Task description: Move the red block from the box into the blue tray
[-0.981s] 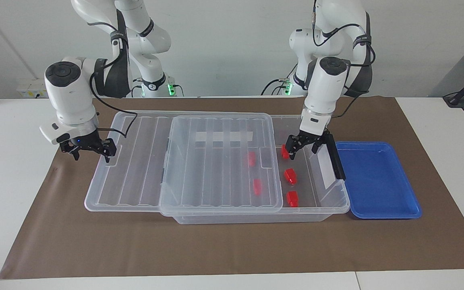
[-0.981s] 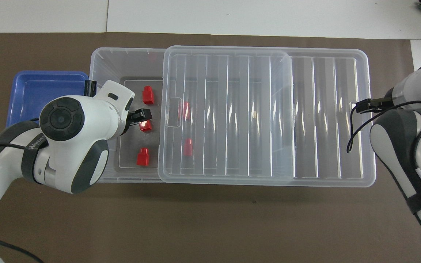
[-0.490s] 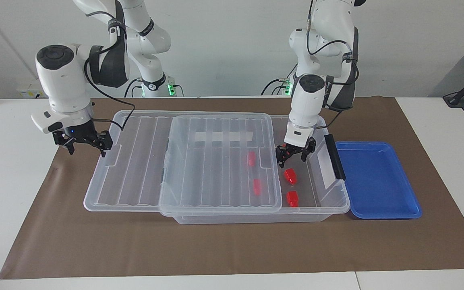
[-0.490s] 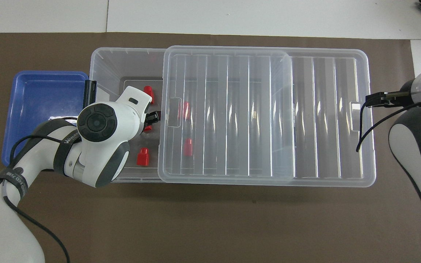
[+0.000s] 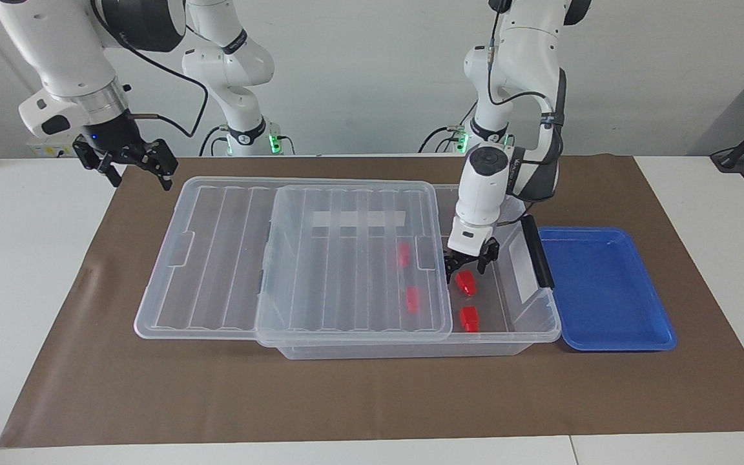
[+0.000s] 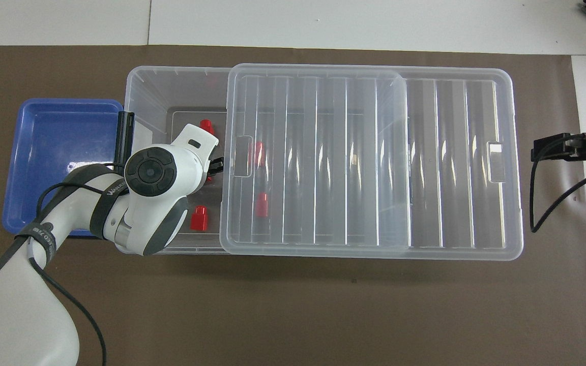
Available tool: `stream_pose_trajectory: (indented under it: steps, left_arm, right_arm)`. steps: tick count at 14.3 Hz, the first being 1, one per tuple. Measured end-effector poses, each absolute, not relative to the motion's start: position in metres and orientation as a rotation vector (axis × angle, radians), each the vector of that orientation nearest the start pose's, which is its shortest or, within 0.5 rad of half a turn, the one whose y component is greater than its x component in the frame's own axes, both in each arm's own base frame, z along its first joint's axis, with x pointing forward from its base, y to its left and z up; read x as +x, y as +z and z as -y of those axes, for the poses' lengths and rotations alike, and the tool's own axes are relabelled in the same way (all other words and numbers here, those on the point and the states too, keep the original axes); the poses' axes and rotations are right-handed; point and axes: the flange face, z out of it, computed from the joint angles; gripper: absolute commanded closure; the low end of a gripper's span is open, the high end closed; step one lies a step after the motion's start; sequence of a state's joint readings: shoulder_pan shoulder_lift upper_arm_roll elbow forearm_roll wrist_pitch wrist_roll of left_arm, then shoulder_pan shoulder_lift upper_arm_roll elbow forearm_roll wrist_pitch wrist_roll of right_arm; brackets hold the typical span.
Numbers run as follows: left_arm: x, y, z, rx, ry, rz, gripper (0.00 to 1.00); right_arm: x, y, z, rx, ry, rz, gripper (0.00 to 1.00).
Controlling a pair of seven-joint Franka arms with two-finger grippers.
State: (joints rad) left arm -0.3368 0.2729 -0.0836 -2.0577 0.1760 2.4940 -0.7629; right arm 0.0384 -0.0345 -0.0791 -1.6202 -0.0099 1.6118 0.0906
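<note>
Left gripper (image 5: 469, 268) is down in the box (image 5: 507, 336), fingers wide around a red block (image 5: 465, 282) beside the lid (image 5: 352, 258). They could clip the lid's edge closing. Tray (image 5: 604, 287) waits empty; right gripper (image 5: 128, 161) hangs wide.

hidden: one red block (image 6: 204, 125) partly under left arm | cut off: right arm at overhead edge

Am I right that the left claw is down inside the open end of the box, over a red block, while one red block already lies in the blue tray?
Not quite: the blue tray is still empty, as the facing view shows. The rest holds: the left claw is down inside the open end of the box, open over a red block.
</note>
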Motion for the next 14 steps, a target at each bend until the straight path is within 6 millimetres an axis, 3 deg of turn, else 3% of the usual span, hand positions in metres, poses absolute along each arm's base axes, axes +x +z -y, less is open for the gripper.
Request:
stream_pose_trajectory:
  steps: [9, 12, 14]
  left_arm:
    - [0.552, 0.302, 0.246, -3.132, -0.304, 0.336, 0.00]
    - [0.552, 0.300, 0.246, -3.133, -0.303, 0.338, 0.27]
    - [0.552, 0.300, 0.245, -3.132, -0.305, 0.341, 0.59]
  right_arm:
    - [0.545, 0.618, 0.007, -3.129, -0.015, -0.223, 0.00]
    - [0.545, 0.617, 0.007, -3.129, -0.012, -0.223, 0.00]
    - [0.545, 0.617, 0.007, -3.130, -0.012, -0.223, 0.00]
